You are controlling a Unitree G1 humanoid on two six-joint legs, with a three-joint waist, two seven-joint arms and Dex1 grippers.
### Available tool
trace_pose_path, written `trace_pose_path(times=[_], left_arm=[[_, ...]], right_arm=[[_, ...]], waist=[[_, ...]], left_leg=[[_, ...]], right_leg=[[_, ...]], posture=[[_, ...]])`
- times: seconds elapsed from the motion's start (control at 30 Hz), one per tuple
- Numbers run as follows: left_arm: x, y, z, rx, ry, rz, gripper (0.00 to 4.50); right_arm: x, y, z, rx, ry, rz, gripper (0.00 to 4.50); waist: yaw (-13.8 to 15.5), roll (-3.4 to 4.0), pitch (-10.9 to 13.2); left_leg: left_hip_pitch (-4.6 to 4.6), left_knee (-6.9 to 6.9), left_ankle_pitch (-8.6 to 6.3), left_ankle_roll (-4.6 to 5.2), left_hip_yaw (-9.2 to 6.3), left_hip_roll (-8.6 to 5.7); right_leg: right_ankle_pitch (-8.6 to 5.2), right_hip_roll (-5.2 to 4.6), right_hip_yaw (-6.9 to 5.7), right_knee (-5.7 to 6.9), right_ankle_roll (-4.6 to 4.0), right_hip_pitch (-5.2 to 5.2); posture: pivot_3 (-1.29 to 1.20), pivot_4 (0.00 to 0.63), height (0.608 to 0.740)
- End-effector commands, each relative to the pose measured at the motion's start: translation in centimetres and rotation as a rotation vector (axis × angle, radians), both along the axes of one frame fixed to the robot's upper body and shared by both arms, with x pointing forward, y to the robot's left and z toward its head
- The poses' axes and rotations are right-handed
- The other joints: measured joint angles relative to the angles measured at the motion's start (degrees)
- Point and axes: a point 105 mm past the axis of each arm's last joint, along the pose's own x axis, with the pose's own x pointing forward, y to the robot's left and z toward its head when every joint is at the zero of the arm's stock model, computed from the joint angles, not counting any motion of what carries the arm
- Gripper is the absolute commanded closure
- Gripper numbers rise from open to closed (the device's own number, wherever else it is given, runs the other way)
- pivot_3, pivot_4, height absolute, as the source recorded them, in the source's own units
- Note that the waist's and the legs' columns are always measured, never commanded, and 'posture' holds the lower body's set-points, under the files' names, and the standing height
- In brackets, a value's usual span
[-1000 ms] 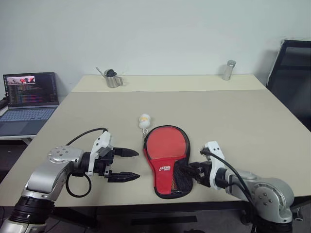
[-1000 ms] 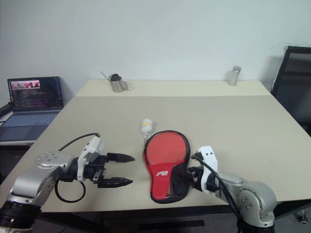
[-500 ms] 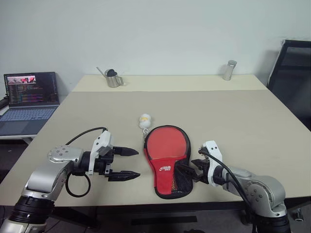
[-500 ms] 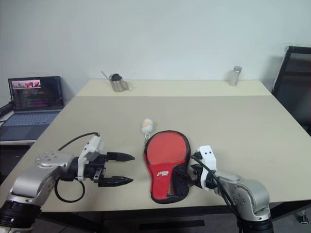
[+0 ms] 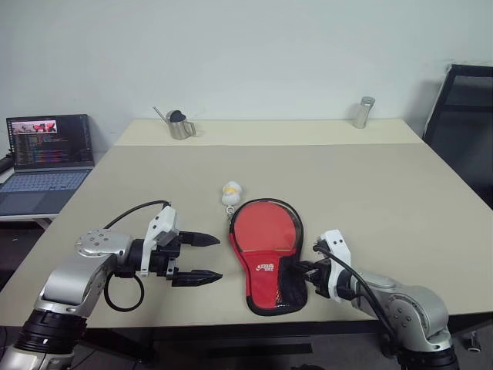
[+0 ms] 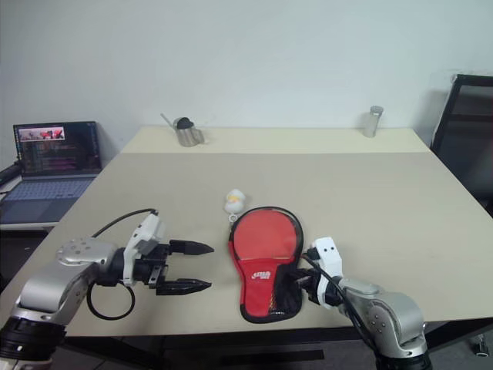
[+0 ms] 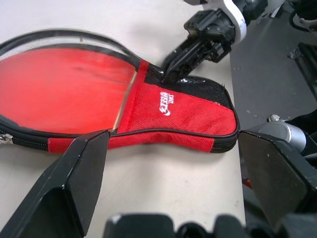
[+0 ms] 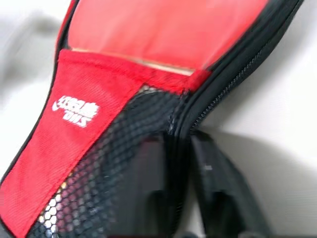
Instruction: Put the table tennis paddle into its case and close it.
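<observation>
The table tennis paddle already lay inside the case near the table's front edge, its red face showing through the unzipped rim, so closing remained. The case's long axis ran front to back, round end toward the far edge. The right gripper was pinched on the case's rim by the mesh pocket; the left gripper hovered spread and empty beside it.

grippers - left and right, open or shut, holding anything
Left gripper: open, holding nothing, beside the case.
Right gripper: shut on the case's zipper rim at its mesh-pocket end.
</observation>
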Motion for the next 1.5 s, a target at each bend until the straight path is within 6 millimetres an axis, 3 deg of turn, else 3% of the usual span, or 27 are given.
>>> trace_pose_path(times=[0.03, 0.47, 0.73, 0.83, 0.97, 1.17, 1.3, 1.5], left_arm=[[-0.4, -0.2, 0.7, 0.005, -0.025, -0.024, 0.0], [-0.7, -0.1, 0.5, 0.01, -0.006, -0.036, 0.0], [-0.7, -0.2, 0.4, 0.007, -0.007, -0.035, 0.0], [-0.6, -0.2, 0.4, 0.005, -0.009, -0.032, 0.0], [-0.7, -0.2, 0.4, 0.0, -0.012, -0.027, 0.0], [-0.6, -0.4, 0.3, -0.018, -0.019, -0.006, 0.0], [-0.4, -0.6, 0.3, -0.042, -0.023, 0.016, 0.0], [0.7, -0.6, 0.8, -0.096, -0.039, 0.095, 0.0]], right_arm=[[-1.0, 1.2, 0.2, 0.002, 0.001, 0.058, 4.48], [-2.8, 3.0, 0.5, 0.1, 0.12, 0.03, 4.48], [-2.8, 3.1, 0.5, 0.09, 0.139, 0.003, 4.48], [-2.5, 2.3, 0.1, 0.058, 0.146, -0.035, 4.48], [-2.0, 0.7, 0.1, 0.028, 0.124, -0.093, 3.45], [-2.4, -1.7, 0.7, -0.032, 0.067, -0.1, 1.49], [-3.1, -1.4, 3.0, 0.001, -0.037, -0.004, 0.12], [-1.8, -1.6, 7.1, 0.05, -0.204, 0.046, 0.05]], waist=[[0.0, 0.0, 0.0], [-0.1, 0.0, 0.0], [-0.1, 0.0, 0.0], [-0.1, 0.0, 0.0], [-0.1, -0.02, 0.0], [0.8, -0.03, -0.1], [1.3, -0.12, -0.1], [0.6, -0.12, -0.1]], left_leg=[[0.0, 0.0, 0.0, 0.0, 0.0, 0.0], [0.01, -0.02, 0.0, 0.0, -0.02, 0.02], [0.02, -0.02, 0.0, 0.0, -0.02, 0.02], [0.02, -0.02, 0.0, 0.0, -0.01, 0.02], [0.02, -0.01, 0.0, 0.0, -0.01, 0.01], [0.02, 0.04, 0.0, 0.0, -0.01, -0.04], [0.01, 0.09, 0.0, 0.0, -0.05, -0.06], [0.04, 0.08, 0.0, 0.0, -0.02, 0.0]], right_leg=[[0.0, 0.0, 0.0, 0.0, 0.0, 0.0], [0.0, 0.01, -0.01, 0.03, 0.0, -0.01], [0.0, 0.01, -0.01, 0.03, 0.0, -0.02], [0.0, 0.01, 0.0, 0.03, 0.0, -0.02], [0.0, 0.0, 0.0, 0.02, 0.0, -0.02], [0.0, -0.04, 0.0, 0.0, 0.0, 0.04], [0.01, -0.05, -0.03, -0.04, 0.01, 0.07], [0.01, 0.0, -0.02, 0.04, 0.01, 0.05]], posture=[[0.0, 0.15, 0.74], [0.0, 0.15, 0.74], [0.0, 0.15, 0.74], [0.0, 0.15, 0.74], [0.0, 0.15, 0.74], [0.0, 0.15, 0.74], [0.0, 0.15, 0.74], [0.0, 0.15, 0.74]])
